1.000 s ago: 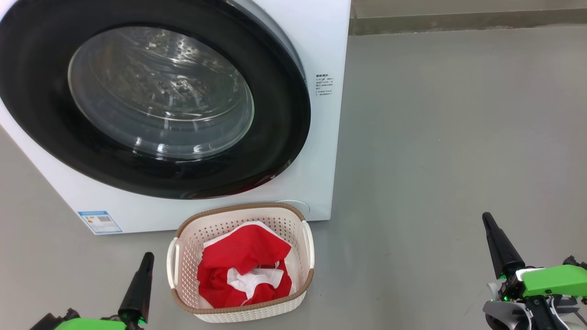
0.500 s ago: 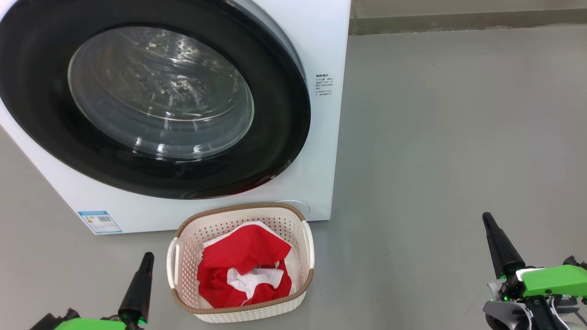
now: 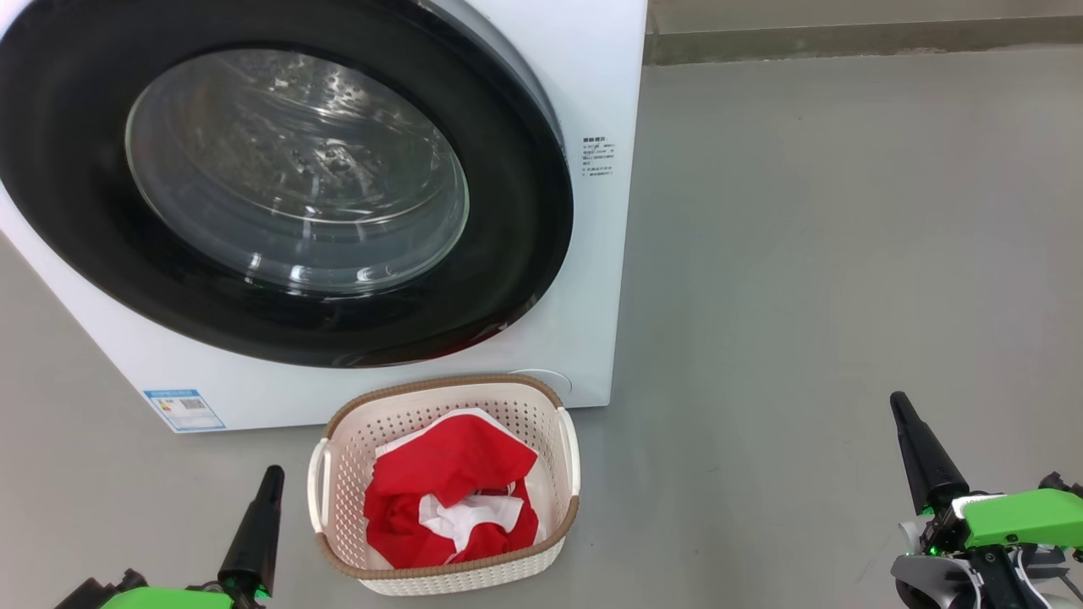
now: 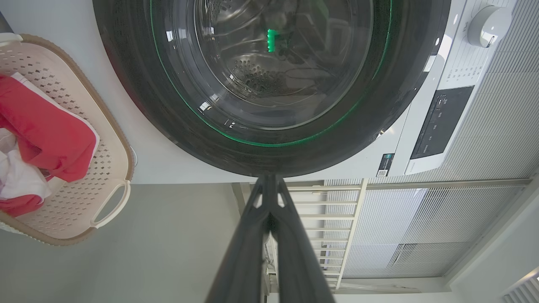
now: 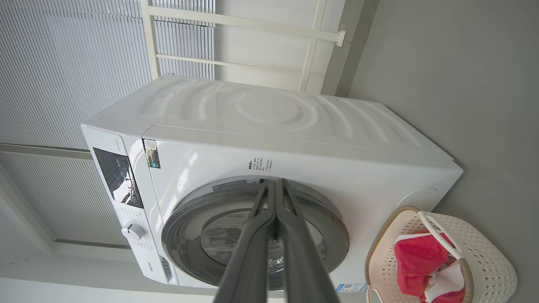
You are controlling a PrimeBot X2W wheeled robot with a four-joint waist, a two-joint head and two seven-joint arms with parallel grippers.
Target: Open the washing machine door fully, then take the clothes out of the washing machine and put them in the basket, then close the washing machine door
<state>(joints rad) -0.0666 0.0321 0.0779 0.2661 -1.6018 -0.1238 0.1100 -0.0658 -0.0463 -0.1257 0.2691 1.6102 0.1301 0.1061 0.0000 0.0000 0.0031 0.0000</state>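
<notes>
Head view: basket (image 3: 568,518) holds red-and-white clothes (image 3: 453,495); drum behind glass.

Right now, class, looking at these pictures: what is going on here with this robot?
The clothes lie in the basket, which stands on the floor in front of the washing machine. The washing machine door is closed. The left tool and right tool are shut, hold nothing, and sit low on either side of the basket. The job looks done.
</notes>
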